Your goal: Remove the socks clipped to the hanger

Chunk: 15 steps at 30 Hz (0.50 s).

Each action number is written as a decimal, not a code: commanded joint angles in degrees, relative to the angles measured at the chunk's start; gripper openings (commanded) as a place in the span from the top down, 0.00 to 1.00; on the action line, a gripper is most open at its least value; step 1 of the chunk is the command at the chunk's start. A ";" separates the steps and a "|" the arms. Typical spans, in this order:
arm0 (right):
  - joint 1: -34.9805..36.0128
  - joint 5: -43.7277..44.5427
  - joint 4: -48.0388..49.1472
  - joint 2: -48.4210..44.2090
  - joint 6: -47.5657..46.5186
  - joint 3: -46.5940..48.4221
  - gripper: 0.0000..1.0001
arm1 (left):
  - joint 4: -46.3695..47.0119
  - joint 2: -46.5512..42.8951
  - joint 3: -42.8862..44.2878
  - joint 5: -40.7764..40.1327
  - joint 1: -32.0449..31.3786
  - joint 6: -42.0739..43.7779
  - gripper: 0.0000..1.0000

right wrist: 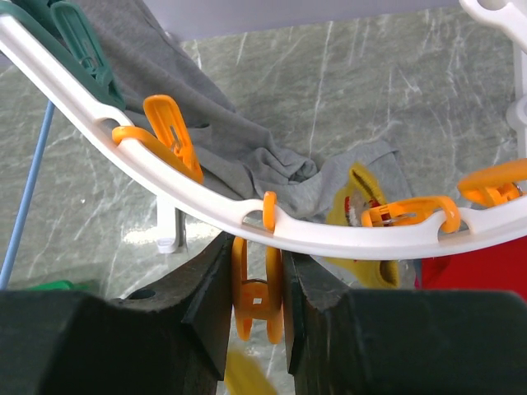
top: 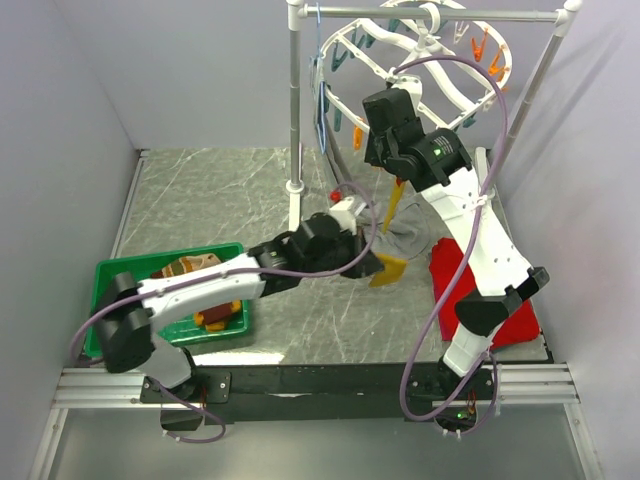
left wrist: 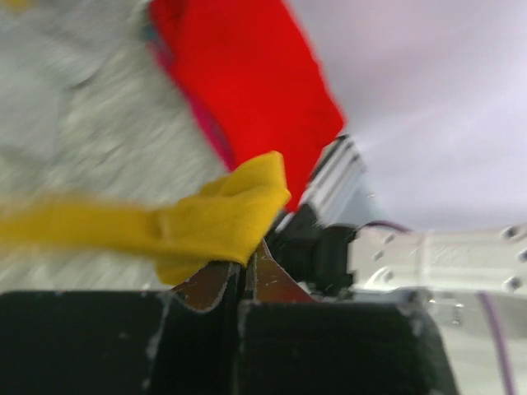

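The left claw (left wrist: 244, 276) is closed tight, pinching one end of a mustard-yellow sock (left wrist: 222, 222) between its tips. The sock bunches into a soft fold just above the jaws and trails away to the left as a blurred band. It looks light, limp and stretchy, and unlikely to be harmed by a firm pinch. The bunched end is a fair hold.

The right claw (right wrist: 257, 280) is narrowed onto an orange clip (right wrist: 255, 304), one finger pressing each side of it. The clip hangs from the white ring of the round peg hanger (right wrist: 189, 191). A yellow blur beneath it appears to be the same sock, free of the clip.

From above, the left arm (top: 200, 285) lies low and stretched toward the middle of the tabletop (top: 220, 200). The right arm (top: 480, 230) rises steeply, its wrist bent up to the hanger's lower rim. The sock hangs free from the left claw; another yellow sock hangs below the hanger by the right claw.

Behind lie a grey tank top (right wrist: 247, 156) and a red cloth (left wrist: 247, 90). A green bin (top: 108, 272) by the left arm's base holds other socks.
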 commanded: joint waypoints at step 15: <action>-0.94 -5.05 5.85 -5.26 -0.45 -4.03 1.00 | -46.78 -41.97 -13.50 -18.69 28.17 -4.68 0.99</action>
